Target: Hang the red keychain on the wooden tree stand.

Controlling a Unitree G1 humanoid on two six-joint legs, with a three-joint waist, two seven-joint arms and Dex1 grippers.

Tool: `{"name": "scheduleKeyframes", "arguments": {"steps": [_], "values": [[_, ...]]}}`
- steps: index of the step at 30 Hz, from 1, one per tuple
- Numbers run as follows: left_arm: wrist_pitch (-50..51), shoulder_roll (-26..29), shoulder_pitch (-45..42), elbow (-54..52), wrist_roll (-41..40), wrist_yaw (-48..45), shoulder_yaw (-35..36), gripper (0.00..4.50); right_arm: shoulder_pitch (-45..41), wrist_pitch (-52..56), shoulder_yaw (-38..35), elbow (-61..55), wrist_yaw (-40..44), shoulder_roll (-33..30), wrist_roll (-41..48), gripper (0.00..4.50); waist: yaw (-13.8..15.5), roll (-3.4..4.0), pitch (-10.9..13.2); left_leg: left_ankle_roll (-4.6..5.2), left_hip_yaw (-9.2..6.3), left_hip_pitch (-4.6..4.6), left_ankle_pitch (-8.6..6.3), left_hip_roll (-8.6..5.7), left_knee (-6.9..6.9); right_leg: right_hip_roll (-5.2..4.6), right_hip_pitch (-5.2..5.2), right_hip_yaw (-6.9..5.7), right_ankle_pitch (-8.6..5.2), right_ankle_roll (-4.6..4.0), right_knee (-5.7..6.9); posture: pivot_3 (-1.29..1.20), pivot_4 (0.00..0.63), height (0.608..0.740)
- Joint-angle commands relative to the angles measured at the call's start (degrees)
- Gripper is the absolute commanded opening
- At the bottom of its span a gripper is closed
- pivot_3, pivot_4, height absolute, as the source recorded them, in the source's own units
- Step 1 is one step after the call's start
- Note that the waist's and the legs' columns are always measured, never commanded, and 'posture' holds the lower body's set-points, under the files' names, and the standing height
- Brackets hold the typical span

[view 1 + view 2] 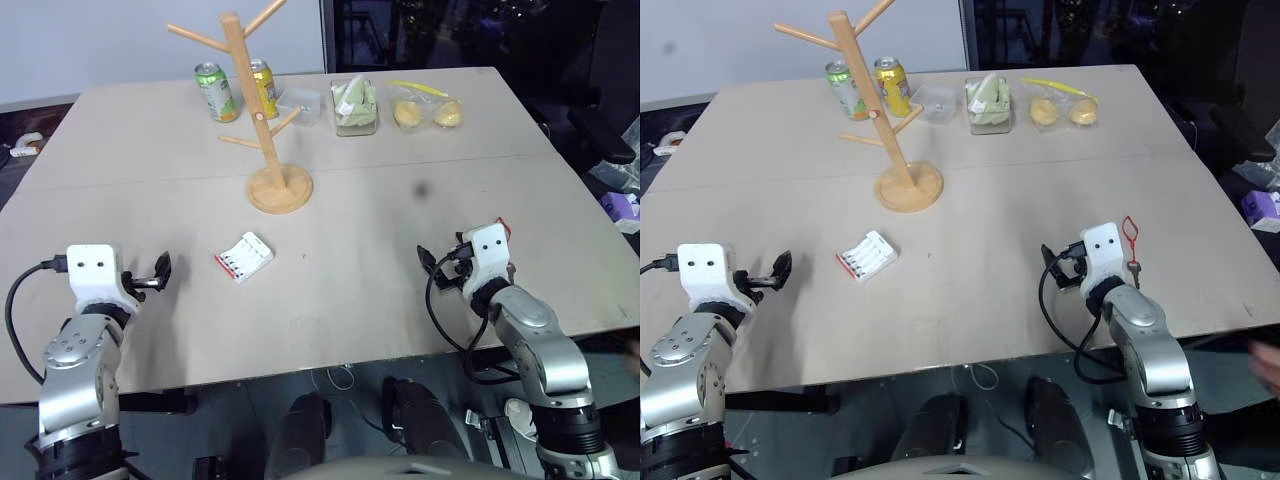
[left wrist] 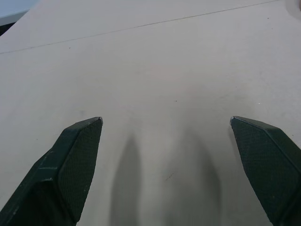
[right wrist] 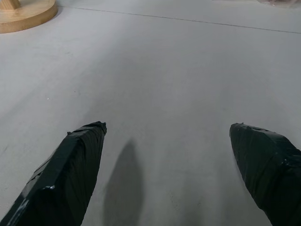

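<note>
The red keychain (image 1: 1130,234), a small thin red loop, lies on the table just to the right of my right wrist's white block. The wooden tree stand (image 1: 243,95) rises on its round disc base (image 1: 280,189) at the table's middle back, its peg branches bare. My right gripper (image 3: 168,125) hovers low over bare tabletop near the front right, open with nothing between its fingers. Near the front left edge my left gripper (image 2: 167,122) is also open and empty over bare table. Both point forward, well short of the stand.
A flat white ribbed packet (image 1: 244,257) lies between the grippers, in front of the stand. Two drink cans (image 1: 215,92) stand behind the stand. Clear containers and food bags (image 1: 354,105) line the back edge. A seam crosses the table (image 1: 560,155).
</note>
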Motion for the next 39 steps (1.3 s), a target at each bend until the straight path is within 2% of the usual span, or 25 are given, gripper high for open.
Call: {"name": "scheduleKeyframes", "arguments": {"steps": [1,4,7,13,16,24,35,39], "values": [[2.1,4.3,1.0,-3.4,-5.0,-7.7,1.5,4.5,-3.0,-1.3,-0.2,-1.8,2.9,-1.8,1.3,4.49,0.0,-0.01,0.0,0.0,0.0,0.0,0.0,0.0,0.0,0.0,0.0,0.0,0.0,0.0,0.0,0.0,0.15,0.74],[6.6,12.1,2.9,-6.2,-13.8,-23.4,2.0,4.5,-8.7,-1.3,0.5,0.1,10.7,-6.2,4.0,4.49,-0.4,-0.05,0.1,0.0,0.03,-0.03,0.0,0.04,0.03,0.02,-0.05,-0.01,-0.01,-0.01,0.03,0.0,0.15,0.74],[9.1,20.4,1.9,-3.7,-16.8,-34.6,-0.1,4.5,-14.0,-0.6,1.5,1.9,22.8,-10.7,10.3,4.49,-0.2,-0.04,0.1,0.0,-0.01,0.02,0.0,0.06,-0.01,0.05,-0.04,-0.06,-0.02,-0.03,0.03,0.0,0.15,0.74],[7.9,25.5,-1.1,0.7,-15.8,-44.3,-6.2,4.5,-19.6,4.6,3.2,1.2,35.5,-15.3,19.5,4.49,-0.2,0.09,0.1,0.01,-0.04,-0.05,0.0,0.07,-0.07,0.06,-0.04,-0.09,-0.03,-0.04,-0.05,0.0,0.15,0.74],[5.4,25.0,-4.1,4.5,-13.6,-46.4,-10.0,4.5,-21.2,7.6,4.4,-1.1,39.1,-17.0,23.3,4.49,-0.2,0.09,0.1,0.01,-0.02,-0.04,0.0,0.07,-0.04,0.05,-0.04,-0.07,-0.03,-0.03,-0.06,0.0,0.15,0.74],[-2.8,19.8,-11.2,16.1,-7.6,-46.7,-17.8,4.5,-23.3,11.3,5.1,-5.1,37.4,-16.9,26.9,4.49,-0.1,0.08,0.1,0.01,-0.04,-0.05,0.0,0.09,-0.03,0.06,-0.04,-0.11,-0.02,-0.02,-0.03,0.0,0.15,0.74],[-7.1,15.3,-15.3,22.7,-4.6,-46.2,-20.1,4.5,-22.3,12.2,4.7,-7.5,34.4,-17.6,27.6,4.49,0.3,0.06,0.1,0.01,-0.07,-0.03,0.0,0.08,0.01,0.06,-0.03,-0.11,0.0,0.01,0.04,0.0,0.15,0.74],[-6.4,15.2,-15.7,22.7,-5.2,-47.2,-20.1,3.25,-22.1,12.2,4.7,-7.9,33.7,-17.4,27.8,4.5,0.3,0.06,0.1,0.01,-0.06,-0.03,0.0,0.08,0.01,0.06,-0.03,-0.12,0.01,0.01,0.05,0.0,0.15,0.74]]}}
